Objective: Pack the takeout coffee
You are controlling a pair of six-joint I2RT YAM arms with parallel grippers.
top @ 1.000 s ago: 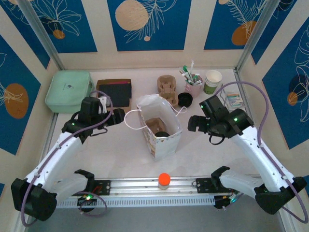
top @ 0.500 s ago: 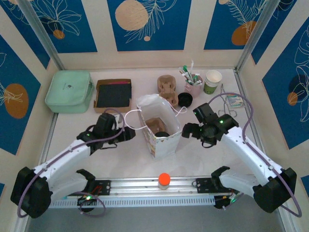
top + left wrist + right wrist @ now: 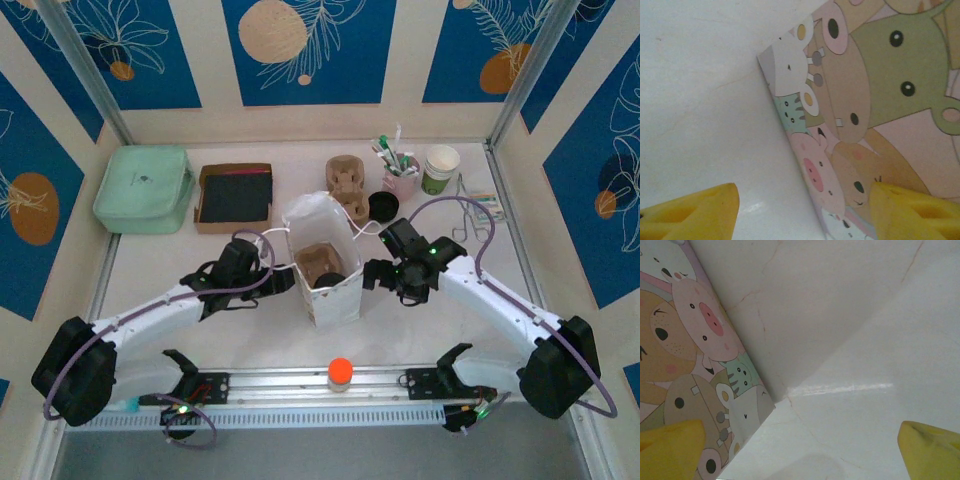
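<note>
Takeout coffee: inside the paper bag, at its near end, just beside the brown pulp carrier and perhaps seated in it; the round black lid is visible, the cup wall is hidden by the bag
Coffee's axis: the lid faces up toward the overhead camera, though the bag's rim hides its near side, so the long axis stands upright as far as can be told; a slight tilt cannot be judged
Bag: upright in the middle of the table; mouth open; white handles fall to either side; cartoon animals printed on its walls
Left gripper: at the bag's left wall, pointing toward it; in the wrist view its yellow fingers stand wide apart, one over bare table, the other over the printed wall, the bag's corner edge between them; holding nothing; whether it touches the bag cannot be told
Right gripper: at the bag's right wall; jaws spread wide, yellow fingers at the two lower corners of its wrist view, the bag's corner near the left one; empty
Back of table: a second carrier, a black round thing, a pink holder and a lidless cup — all well apart from both grippers
</note>
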